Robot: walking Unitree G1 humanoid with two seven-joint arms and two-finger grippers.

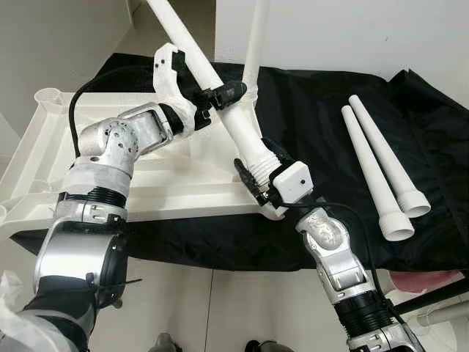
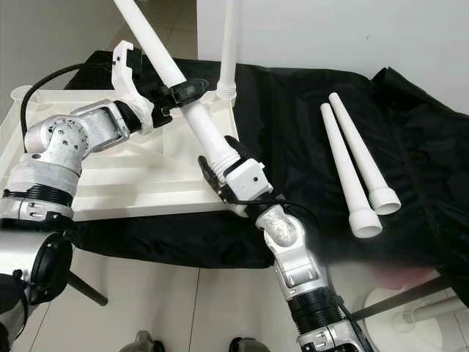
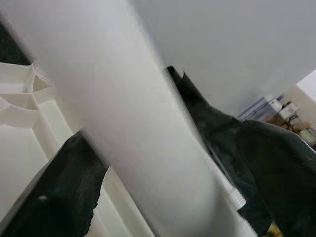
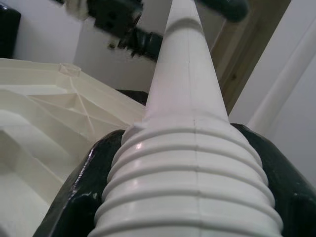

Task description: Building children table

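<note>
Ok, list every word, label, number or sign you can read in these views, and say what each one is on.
None can be read.
Held table leg, in the left gripper and right gripper: plain white, no print.
Upturned tabletop: bare moulded plastic, no lettering.
Two loose legs on the black cloth: unmarked.
Small boxes in the background of the left wrist view: too blurred to tell whether they carry print.

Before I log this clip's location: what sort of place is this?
Probably a room in a home, used as a tabletop assembly spot: a black cloth spread over a table on pale floor tiles, with the upturned white tabletop and loose table legs against a plain wall.
</note>
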